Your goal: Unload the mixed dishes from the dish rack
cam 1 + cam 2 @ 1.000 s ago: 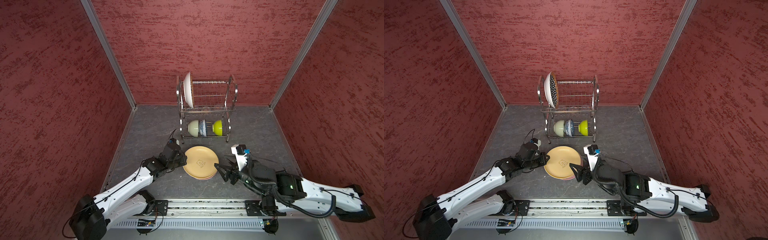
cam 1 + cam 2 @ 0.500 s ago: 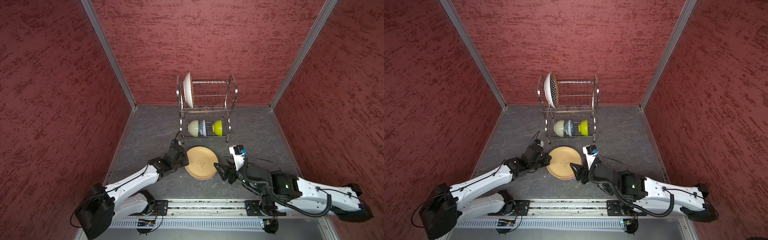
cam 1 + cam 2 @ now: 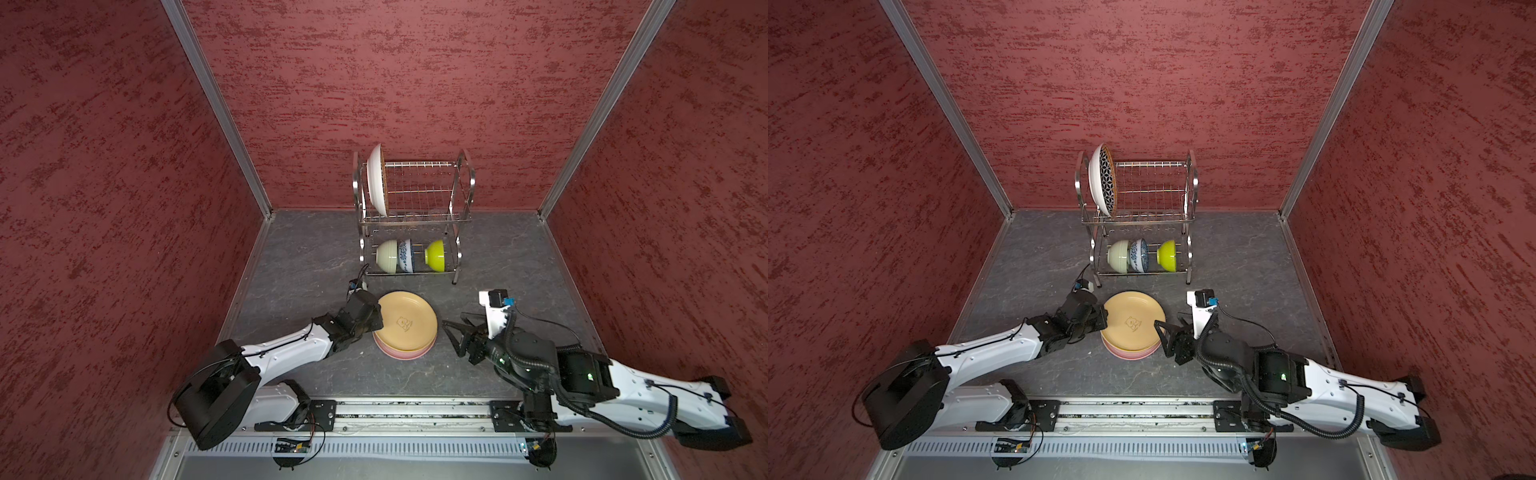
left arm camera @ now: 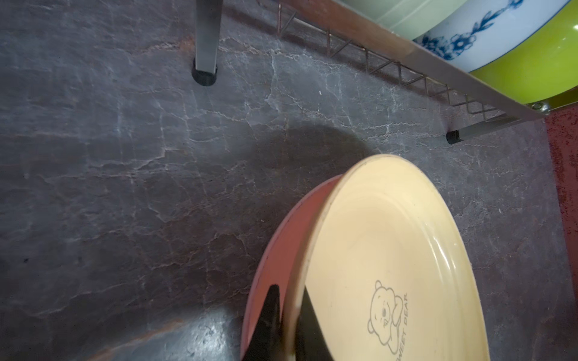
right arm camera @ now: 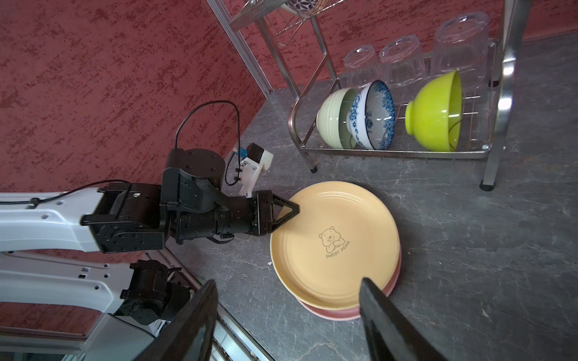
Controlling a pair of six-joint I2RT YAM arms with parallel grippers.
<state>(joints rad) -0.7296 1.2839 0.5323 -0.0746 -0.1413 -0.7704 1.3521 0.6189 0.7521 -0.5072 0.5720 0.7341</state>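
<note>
A pale yellow plate (image 3: 407, 324) (image 3: 1133, 320) (image 5: 334, 243) lies on a pink plate (image 3: 405, 353) (image 5: 331, 312) on the floor in front of the dish rack (image 3: 465, 178) (image 3: 1191, 174). My left gripper (image 3: 376, 322) (image 4: 289, 300) is shut on the yellow plate's left rim, one finger above it and one below. My right gripper (image 3: 451, 338) (image 5: 286, 281) stands open just right of the plates, holding nothing. A geometric plate (image 3: 1104, 183) stands in the rack's upper tier. Cream-green (image 3: 385, 257), blue-floral (image 3: 405, 255) and lime (image 3: 435, 255) bowls sit below. Clear tumblers (image 5: 403, 59) stand behind the bowls.
Red walls close the cell on three sides. The rack's front legs (image 4: 205, 65) stand just beyond the plates. A metal rail (image 3: 415, 411) runs along the front edge, where both arms are mounted.
The left arm has stretched further out and the yellow plate has slid slightly right on the pink one. The right gripper has drawn back a little to the right.
</note>
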